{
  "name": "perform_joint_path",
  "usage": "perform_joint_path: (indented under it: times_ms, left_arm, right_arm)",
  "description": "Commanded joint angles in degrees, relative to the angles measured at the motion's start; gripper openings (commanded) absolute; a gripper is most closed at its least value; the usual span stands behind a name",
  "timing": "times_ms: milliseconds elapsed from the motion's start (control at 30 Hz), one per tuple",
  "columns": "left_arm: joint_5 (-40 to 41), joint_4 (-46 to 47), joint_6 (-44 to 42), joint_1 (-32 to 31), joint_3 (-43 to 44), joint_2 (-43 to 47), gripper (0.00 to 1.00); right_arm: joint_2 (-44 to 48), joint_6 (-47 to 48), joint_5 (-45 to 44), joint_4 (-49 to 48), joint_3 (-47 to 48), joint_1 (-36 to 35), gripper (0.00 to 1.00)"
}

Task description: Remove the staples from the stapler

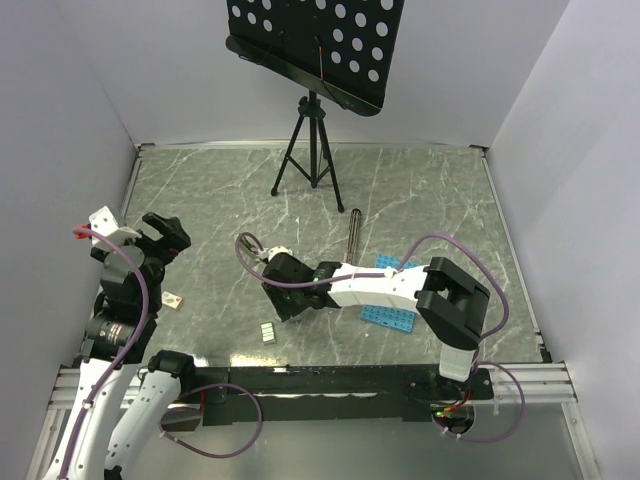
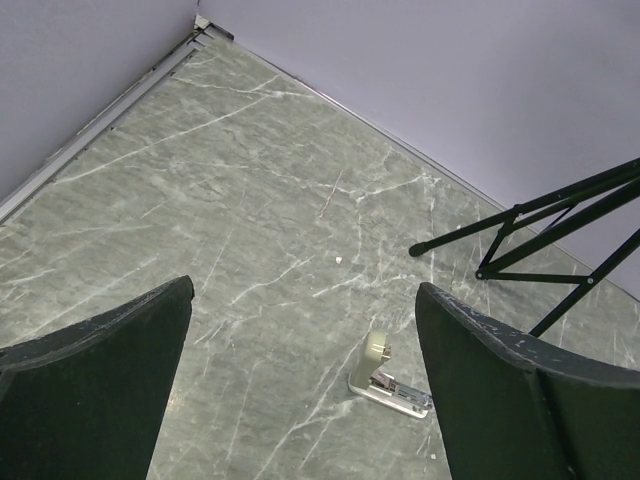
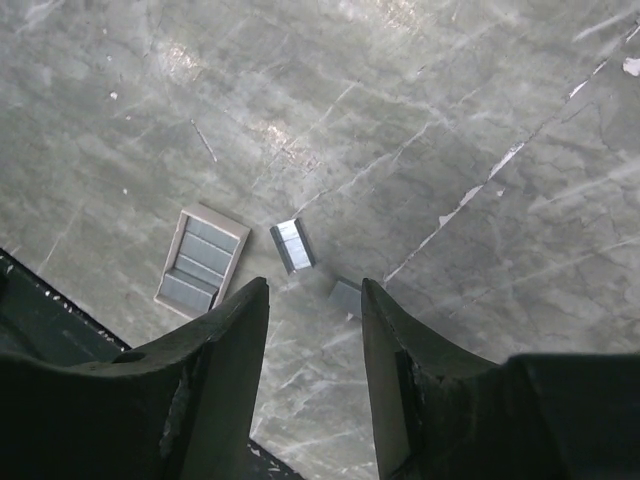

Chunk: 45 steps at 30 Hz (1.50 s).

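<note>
My right gripper [image 3: 315, 290] points down at the table [image 3: 480, 120] close to its near edge, left of the middle, jaws partway apart with nothing clamped between them. One strip of staples [image 3: 346, 296] lies flat on the surface right at the inner tip of one finger; I cannot tell whether they touch. A second strip [image 3: 293, 245] lies just beyond it, and beside that sits a small tan box [image 3: 200, 260] with more grey strips inside. My left gripper [image 2: 305, 290] hangs wide open and empty above the left side of the table. The stapler [image 2: 385, 378] lies on the surface ahead of it, toward the middle, apart from both grippers. Under my right forearm a blue tray [image 1: 392, 318] rests near the near edge. A dark bar [image 1: 354, 232] lies beyond it, and a tripod stand [image 1: 312, 150] is at the far edge.
</note>
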<state>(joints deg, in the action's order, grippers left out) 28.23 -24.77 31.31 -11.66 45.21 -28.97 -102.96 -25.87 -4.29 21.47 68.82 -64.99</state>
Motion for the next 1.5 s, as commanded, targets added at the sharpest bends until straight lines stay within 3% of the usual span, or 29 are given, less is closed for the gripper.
perform_joint_path:
  times_ms: [0,233,400,667,1000,1467]
  left_arm:
    - [0.25,0.87,1.03,0.24,0.14,-0.29,0.97]
    - [-0.63,0.96,1.03,0.23,0.14,-0.56,0.97]
    - [-0.89,1.22,1.03,0.32,-0.04,-0.21,0.96]
    - [-0.98,1.22,1.12,0.23,-0.12,-0.12,0.97]
    - [-0.89,1.4,1.12,0.23,-0.3,0.06,0.97]
    - [-0.54,1.31,1.12,0.23,-0.3,-0.12,0.97]
  right_arm:
    - [-0.49,-1.11,0.07,0.67,2.38,0.04,0.49]
    - [0.39,-10.86,5.87,-0.38,1.76,-0.57,0.42]
    - [0.22,-16.92,5.35,-2.49,-0.78,-0.58,0.38]
    - [-1.11,-19.48,5.79,-4.86,-2.81,-0.57,0.34]
    - [-2.51,-20.54,5.09,-6.09,-4.22,-0.57,0.21]
    - [-4.18,-21.06,2.63,-5.04,-3.78,-0.66,0.19]
